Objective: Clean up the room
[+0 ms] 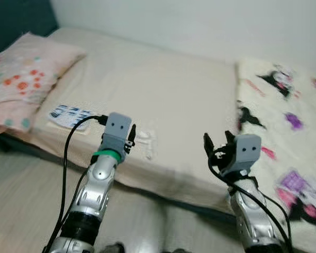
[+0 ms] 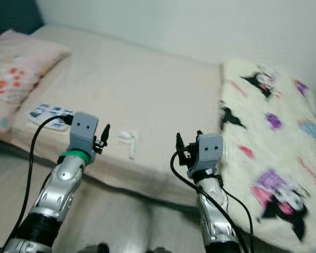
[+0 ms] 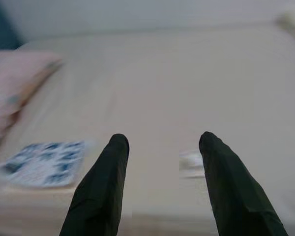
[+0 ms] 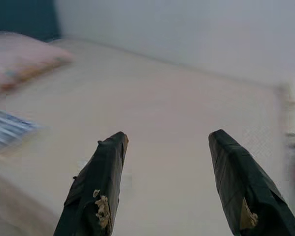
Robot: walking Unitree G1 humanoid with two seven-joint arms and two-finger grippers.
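Currently, camera: head views slightly blurred; robot stands at the near edge of a bed.
Bed (image 1: 163, 89): beige sheet, runs from near edge to the far white wall (image 1: 200, 26).
Pillow (image 1: 21, 79): pink, patterned with orange and teal marks, at the far left of the bed, against a dark headboard (image 1: 16, 18).
Blanket (image 1: 284, 137): cream fleece with black and purple cartoon figures, covers the right part of the bed and hangs over its near edge.
Blue-and-white packet (image 1: 69, 115): flat, lies on the sheet near the left near edge, just right of the pillow.
White item (image 1: 147, 141): small, crumpled-looking, on the sheet near the near edge, between the two arms; too blurred to identify.
Left gripper (image 3: 160, 147): raised over the near edge of the bed, just left of the white item and right of the packet; fingers (image 3: 105, 182) spread well apart, nothing between them.
Right gripper (image 4: 167, 147): raised over the near edge, beside the blanket's left border; fingers (image 4: 98, 187) spread wide, holding nothing; pale wear marks on the pads.
Cables (image 1: 68, 153): black, loop from each wrist camera down along the silver arms.
Floor (image 1: 26, 195): pale wood, near side of the bed.
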